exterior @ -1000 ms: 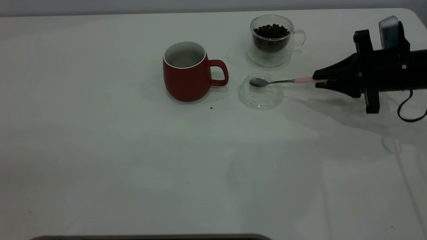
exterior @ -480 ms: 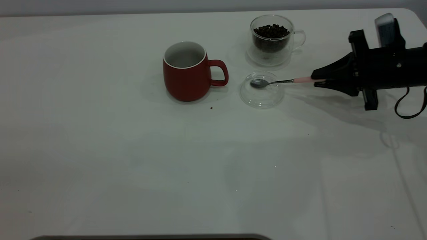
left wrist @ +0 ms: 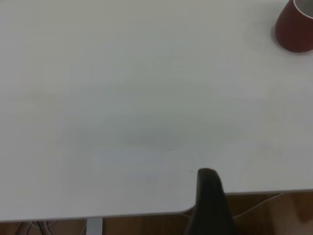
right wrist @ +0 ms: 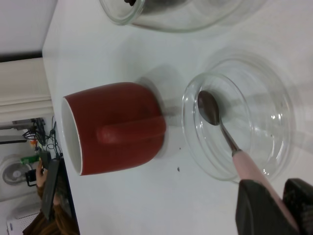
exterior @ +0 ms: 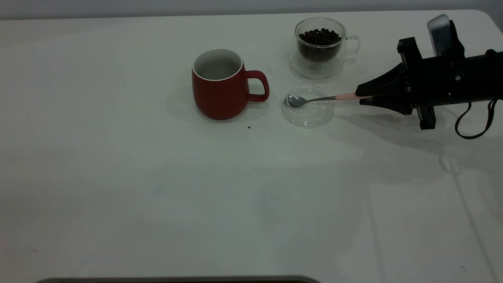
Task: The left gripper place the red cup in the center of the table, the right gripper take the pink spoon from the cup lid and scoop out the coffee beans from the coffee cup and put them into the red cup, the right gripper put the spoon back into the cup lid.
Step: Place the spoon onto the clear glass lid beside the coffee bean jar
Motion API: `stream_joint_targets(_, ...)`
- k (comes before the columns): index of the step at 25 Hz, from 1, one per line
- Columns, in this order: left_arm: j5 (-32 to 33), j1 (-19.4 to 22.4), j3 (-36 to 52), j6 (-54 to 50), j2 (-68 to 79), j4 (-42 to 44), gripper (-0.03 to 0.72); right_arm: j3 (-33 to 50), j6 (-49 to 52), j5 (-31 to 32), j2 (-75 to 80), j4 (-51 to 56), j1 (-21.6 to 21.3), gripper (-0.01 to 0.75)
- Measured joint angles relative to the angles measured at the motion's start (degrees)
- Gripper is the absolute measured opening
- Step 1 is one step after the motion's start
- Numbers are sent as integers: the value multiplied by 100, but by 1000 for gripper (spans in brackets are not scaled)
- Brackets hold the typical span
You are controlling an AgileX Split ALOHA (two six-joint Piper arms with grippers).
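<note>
White bench (exterior: 157, 188) fills nearly the whole exterior view, with a grey wall strip along the top edge. At the right edge of that frame the right tool (exterior: 359, 98) is clenched on the pink handle of the pink spoon (exterior: 314, 100), reaching in level toward frame left. The spoon's steel bowl sits low inside the clear cup lid (exterior: 308, 118), which lies just right of frame centre; the right wrist view shows the bowl near the lid's far wall, and whether it touches the lid's floor cannot be told. Just above the lid in the exterior frame stands the glass coffee cup (exterior: 320, 47), its coffee beans (exterior: 319, 36) heaped near the rim. To the lid's left, near the frame's upper centre, the red cup (exterior: 218, 84) stands upright, handle pointing at the lid; what shows of its inside looks bare.

Judging by this, the spoon pick-up or return is in hand; even with the red cup seemingly empty, which of the two cannot be told. A pick-up calls for raising the spoon clear of the lid wall first, a return for opening the right tool to release the spoon.

The left tool (left wrist: 210, 200) is parked off the bench edge; its state cannot be told.
</note>
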Motion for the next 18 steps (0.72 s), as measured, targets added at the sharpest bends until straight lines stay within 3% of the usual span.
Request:
stream_joint_targets(4, 0, 0, 0, 0, 0, 0, 588, 0, -11, -32, 0, 0, 0, 195)
stream_joint_targets(12, 0, 0, 0, 0, 0, 0, 588, 0, -11, -56, 0, -7, 0, 580)
stream_joint_targets(14, 0, 0, 0, -5, 0, 0, 588, 0, -11, -56, 0, -64, 0, 628)
stream_joint_targets(18, 0, 0, 0, -5, 0, 0, 588, 0, 126, -118, -33, -298, 0, 642)
